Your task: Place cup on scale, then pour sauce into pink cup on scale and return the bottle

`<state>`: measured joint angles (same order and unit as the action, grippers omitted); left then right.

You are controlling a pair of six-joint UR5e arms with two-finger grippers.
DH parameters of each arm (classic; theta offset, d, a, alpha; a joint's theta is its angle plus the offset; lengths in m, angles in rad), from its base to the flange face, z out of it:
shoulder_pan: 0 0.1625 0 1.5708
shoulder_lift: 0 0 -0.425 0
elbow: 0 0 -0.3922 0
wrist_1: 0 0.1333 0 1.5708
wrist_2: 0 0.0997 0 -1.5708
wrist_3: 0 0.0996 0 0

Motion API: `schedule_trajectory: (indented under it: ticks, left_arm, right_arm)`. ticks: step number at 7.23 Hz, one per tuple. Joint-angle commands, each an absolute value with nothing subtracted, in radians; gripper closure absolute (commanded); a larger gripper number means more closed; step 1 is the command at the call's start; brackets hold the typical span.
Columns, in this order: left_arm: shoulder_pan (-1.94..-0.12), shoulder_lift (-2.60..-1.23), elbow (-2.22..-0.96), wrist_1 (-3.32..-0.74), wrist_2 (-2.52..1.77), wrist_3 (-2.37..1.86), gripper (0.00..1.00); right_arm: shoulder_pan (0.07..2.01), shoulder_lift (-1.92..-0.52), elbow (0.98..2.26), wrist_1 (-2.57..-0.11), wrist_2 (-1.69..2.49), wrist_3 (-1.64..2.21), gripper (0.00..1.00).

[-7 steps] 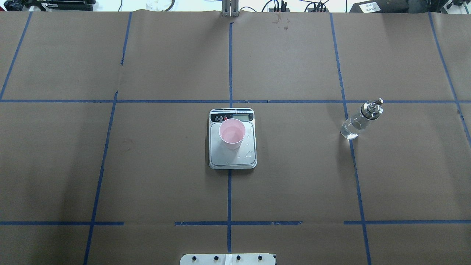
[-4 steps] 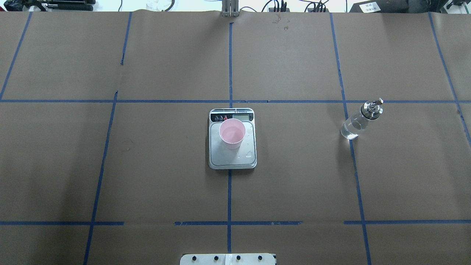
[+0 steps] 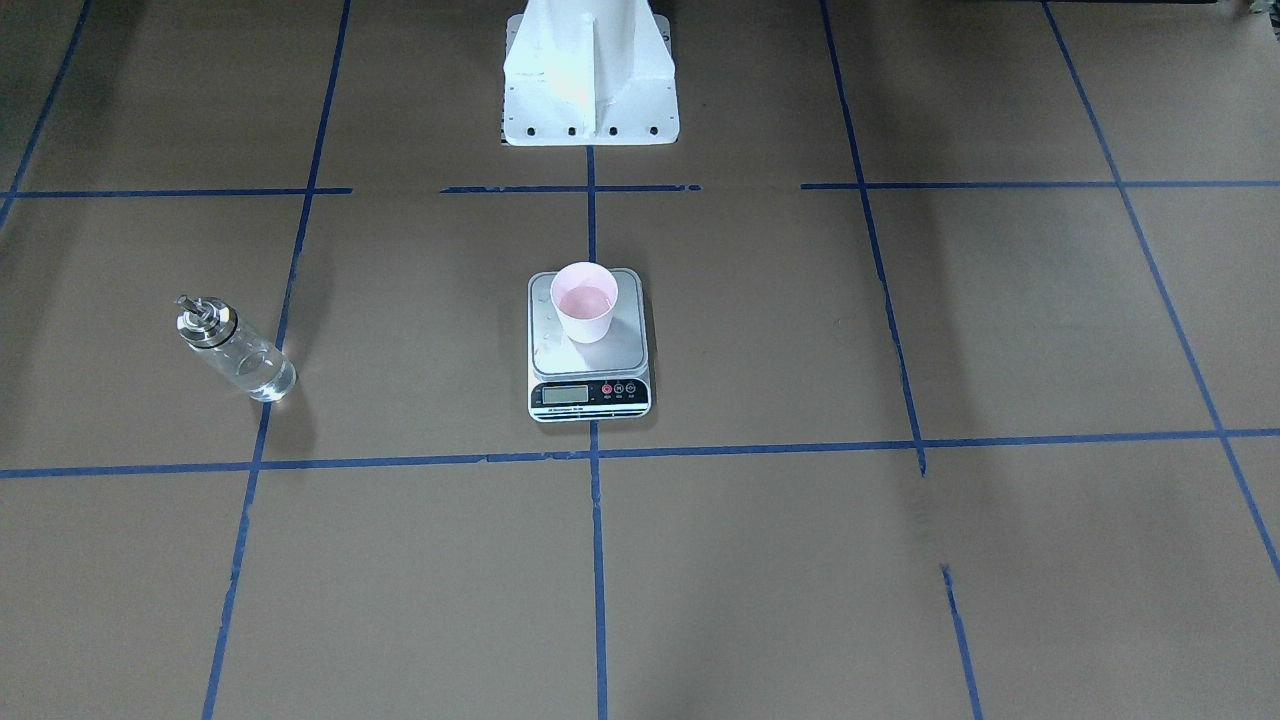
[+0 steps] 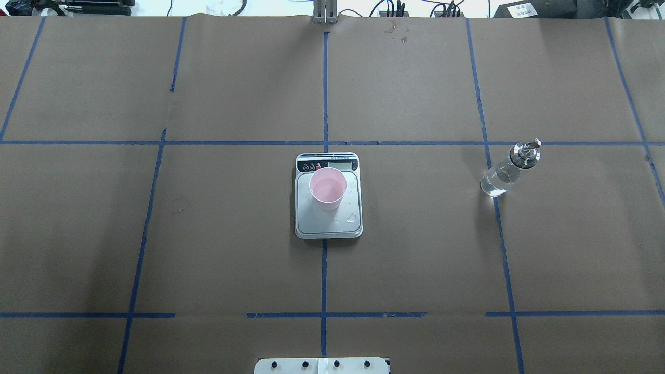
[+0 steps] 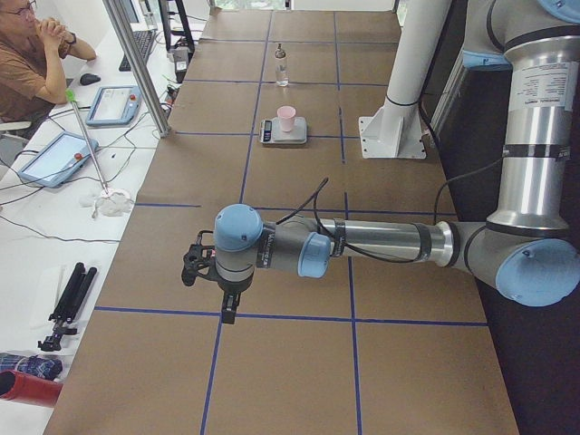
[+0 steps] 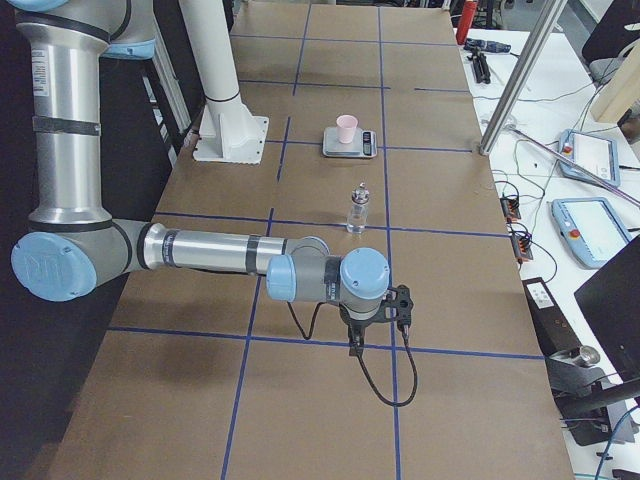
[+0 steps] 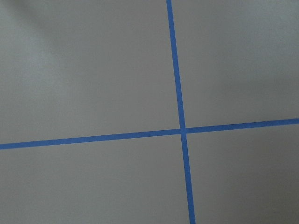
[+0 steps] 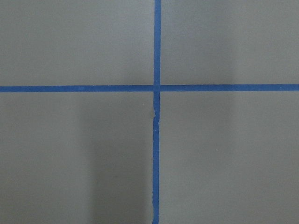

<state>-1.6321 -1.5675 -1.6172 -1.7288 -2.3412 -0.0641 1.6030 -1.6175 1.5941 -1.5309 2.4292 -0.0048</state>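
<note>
Nothing moved; cup point(image 4: 328, 188) on scale point(image 4: 328, 224), liquid point(image 3: 586, 299) inside; bottle point(image 4: 506, 171) apart.

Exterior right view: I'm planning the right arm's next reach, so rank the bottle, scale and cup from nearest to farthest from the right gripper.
1. bottle: stands on the table just beyond the right gripper.
2. scale and cup: farther along, mid-table. The cup stands on the scale, so the two are too close to call.
</note>
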Motion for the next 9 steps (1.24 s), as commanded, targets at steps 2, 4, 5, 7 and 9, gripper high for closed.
schedule_trajectory:
  ticks: [2, 4, 5, 7, 9]
  left_arm:
    - [-1.631, -1.568, -1.614, -1.729, -2.341, -0.074, 0.0]
    - [-1.631, -1.569, -1.612, -1.727, -2.341, -0.08, 0.0]
    - [-1.631, -1.568, -1.612, -1.729, -2.341, -0.08, 0.0]
    - [-1.631, -1.568, -1.612, -1.729, -2.341, -0.08, 0.0]
    - [-1.631, -1.569, -1.612, -1.727, -2.341, -0.075, 0.0]
  right_arm:
    - [1.606, -1.614, 1.595, -1.529, 2.43, -0.003, 0.0]
    - [1.606, -1.614, 1.595, -1.531, 2.43, 0.0, 0.0]
    - [1.606, -1.614, 1.595, -1.531, 2.43, 0.003, 0.0]
    - [1.606, -1.614, 1.598, -1.529, 2.428, 0.073, 0.0]
    - [1.606, -1.614, 1.598, -1.529, 2.428, 0.074, 0.0]
